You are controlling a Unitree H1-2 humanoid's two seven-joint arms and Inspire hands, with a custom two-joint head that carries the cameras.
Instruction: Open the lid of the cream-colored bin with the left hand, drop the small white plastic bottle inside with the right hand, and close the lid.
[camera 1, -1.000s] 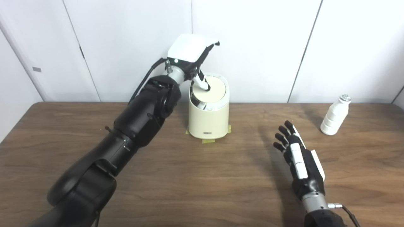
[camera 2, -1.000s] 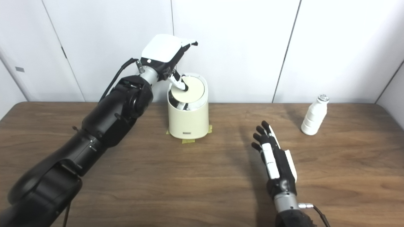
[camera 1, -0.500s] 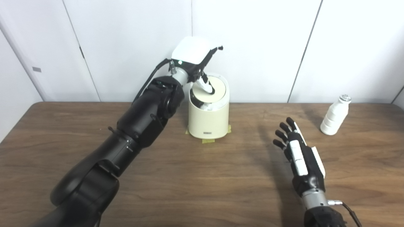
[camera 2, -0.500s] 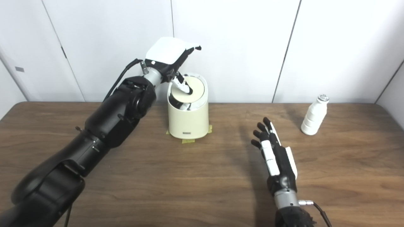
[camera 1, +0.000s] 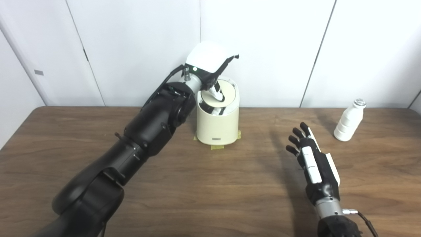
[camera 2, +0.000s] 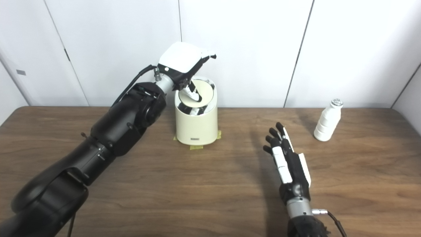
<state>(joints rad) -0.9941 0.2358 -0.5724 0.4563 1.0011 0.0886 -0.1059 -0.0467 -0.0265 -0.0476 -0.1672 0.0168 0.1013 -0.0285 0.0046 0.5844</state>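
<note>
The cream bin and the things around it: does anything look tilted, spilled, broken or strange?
The lid of the cream bin is not askew: it lies shut under a finger of the left hand, with dark reflections on the shiny rim at the front. The white bottle stands upright on the table. Nothing looks spilled or damaged.

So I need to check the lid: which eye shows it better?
Right eye view: the lid lies shut, dark reflections on the shiny rim facing the camera. Left eye view shows the same shut lid, partly behind the left hand.
</note>
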